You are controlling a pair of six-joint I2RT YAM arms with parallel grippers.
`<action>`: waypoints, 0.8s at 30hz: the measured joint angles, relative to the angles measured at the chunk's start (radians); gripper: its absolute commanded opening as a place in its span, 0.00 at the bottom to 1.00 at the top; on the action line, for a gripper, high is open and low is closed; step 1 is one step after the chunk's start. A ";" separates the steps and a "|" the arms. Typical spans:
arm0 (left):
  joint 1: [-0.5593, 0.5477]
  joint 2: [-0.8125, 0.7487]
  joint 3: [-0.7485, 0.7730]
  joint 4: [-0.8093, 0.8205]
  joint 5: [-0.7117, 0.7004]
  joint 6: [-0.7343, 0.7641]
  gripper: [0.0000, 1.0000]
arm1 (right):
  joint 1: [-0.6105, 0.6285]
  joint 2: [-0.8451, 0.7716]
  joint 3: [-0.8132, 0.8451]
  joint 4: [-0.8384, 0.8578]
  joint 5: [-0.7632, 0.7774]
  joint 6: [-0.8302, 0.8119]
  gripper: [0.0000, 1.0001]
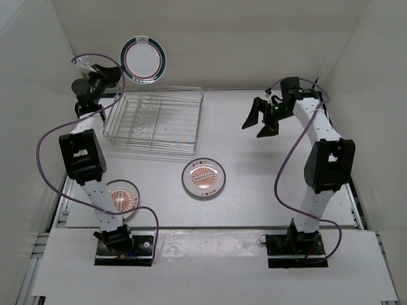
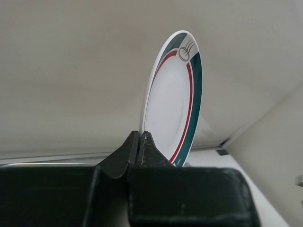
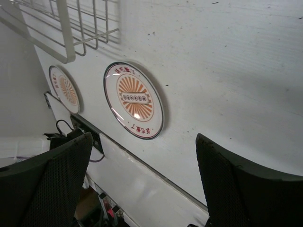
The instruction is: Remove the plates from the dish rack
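My left gripper [image 1: 116, 73] is shut on the rim of the green-and-red banded plate [image 1: 144, 60] and holds it upright in the air above the far left corner of the dish rack [image 1: 154, 119]. In the left wrist view the plate [image 2: 173, 99] stands on edge above my gripper [image 2: 140, 137]. The rack holds no plates. One sunburst plate [image 1: 203, 178] lies flat in front of the rack; another [image 1: 121, 197] lies near the left arm's base. Both show in the right wrist view [image 3: 134, 99], [image 3: 64, 88]. My right gripper [image 1: 261, 122] is open and empty, above the table right of the rack.
White walls enclose the table on the left, back and right. The left arm's purple cable [image 1: 44, 146] loops beside the rack. The table's near edge [image 1: 210, 227] runs in front of the sunburst plates.
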 measured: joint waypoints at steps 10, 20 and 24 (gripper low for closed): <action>-0.161 -0.444 -0.414 -0.074 0.029 -0.090 0.00 | 0.008 -0.209 -0.241 0.303 -0.205 0.189 0.90; -0.394 -0.788 -0.718 -0.376 0.043 -0.092 0.00 | 0.008 -0.243 -0.275 0.566 -0.333 0.425 0.90; -0.455 -0.872 -0.758 -0.510 0.018 -0.069 0.00 | 0.015 -0.258 -0.317 0.652 -0.370 0.493 0.90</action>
